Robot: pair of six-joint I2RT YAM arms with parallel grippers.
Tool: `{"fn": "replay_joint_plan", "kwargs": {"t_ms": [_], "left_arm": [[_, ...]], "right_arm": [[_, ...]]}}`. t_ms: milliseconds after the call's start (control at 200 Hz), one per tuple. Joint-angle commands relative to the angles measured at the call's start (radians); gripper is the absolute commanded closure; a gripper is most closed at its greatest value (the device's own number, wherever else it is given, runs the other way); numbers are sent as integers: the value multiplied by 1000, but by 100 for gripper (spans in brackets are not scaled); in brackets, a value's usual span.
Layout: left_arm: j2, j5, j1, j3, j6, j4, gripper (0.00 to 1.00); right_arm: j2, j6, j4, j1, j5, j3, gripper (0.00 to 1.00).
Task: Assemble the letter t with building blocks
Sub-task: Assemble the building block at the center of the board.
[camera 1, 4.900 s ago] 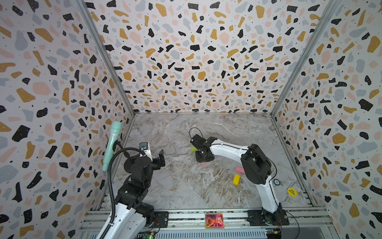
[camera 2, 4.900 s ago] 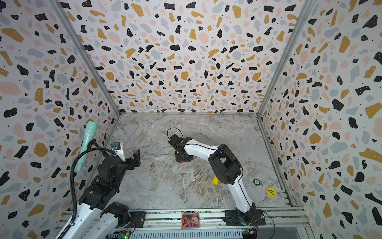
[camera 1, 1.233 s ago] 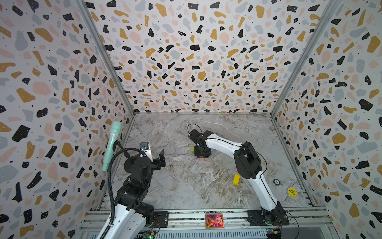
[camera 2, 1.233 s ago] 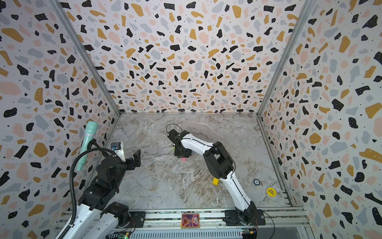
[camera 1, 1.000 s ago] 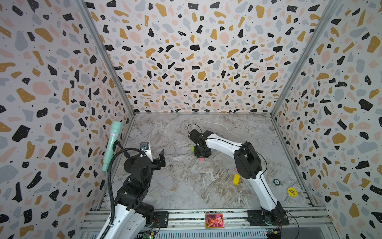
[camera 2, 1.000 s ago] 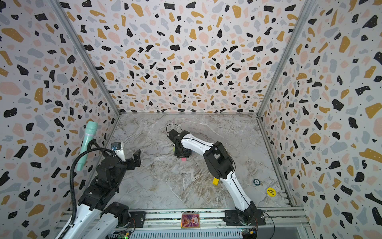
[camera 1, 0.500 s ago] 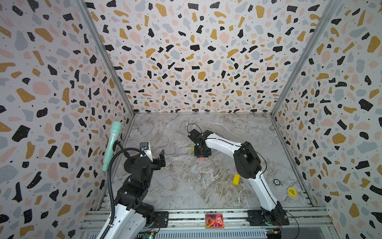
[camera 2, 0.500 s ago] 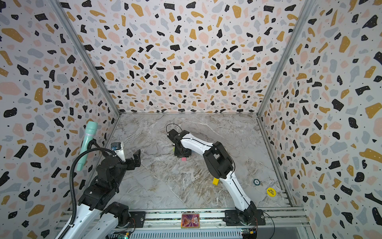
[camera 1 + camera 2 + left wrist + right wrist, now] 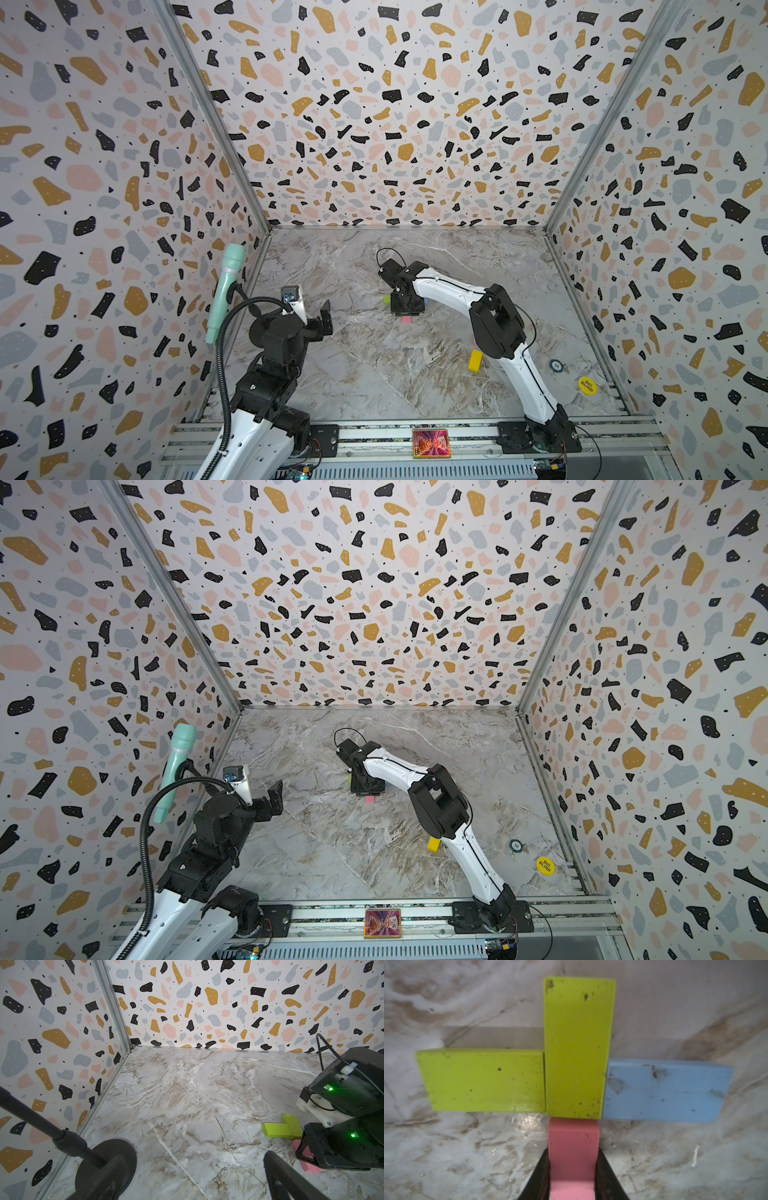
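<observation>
In the right wrist view my right gripper (image 9: pixel 573 1169) is shut on a pink brick (image 9: pixel 574 1147). The brick's end meets the base of an upright lime green brick (image 9: pixel 577 1043). A second green brick (image 9: pixel 481 1080) lies on one side of that upright one and a light blue brick (image 9: pixel 664 1091) on the other, forming a cross. Both top views show this gripper (image 9: pixel 407 307) at mid-table with the pink brick's end (image 9: pixel 406 319) poking out. A yellow brick (image 9: pixel 475 360) lies apart beside the right arm's elbow. My left gripper (image 9: pixel 312 309) hovers open and empty at the left.
A mint green microphone (image 9: pixel 224 291) on a black stand (image 9: pixel 106 1169) is by the left wall. Near the right wall lie a yellow round chip (image 9: pixel 587 385) and a small dark one (image 9: pixel 556 365). A colourful card (image 9: pixel 431 443) sits on the front rail. Patterned walls enclose three sides.
Compared with about five seconds ago, the right arm reaches slightly farther back with the pink brick and its elbow has shifted over the spot beside the yellow brick. Nothing moved in the last second.
</observation>
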Motion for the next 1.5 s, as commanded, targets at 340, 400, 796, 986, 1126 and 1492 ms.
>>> {"fn": "replay_joint_plan", "kwargs": {"t_ms": [340,400,796,986,1126,1492], "left_arm": [[-6,3,-5,-1,11,50,1],[-7,2,-6,0,10,49,1],[-7,2,-6,-1,11,49,1],[-7,0,-6,0,11,48,1],[-6,0,-5,0,11,48,1],[-7,1,-6,0,11,49,1]], "right_arm": [[69,2,-29,-14,44,-3,84],[70,1,-29,-15,46,-3,84],[72,-2,-29,-19,49,0,84],[75,-2,-28,-20,47,2,84],[75,-2,-26,-22,48,3,84],[78,-1,-25,-25,46,0,83]]}}
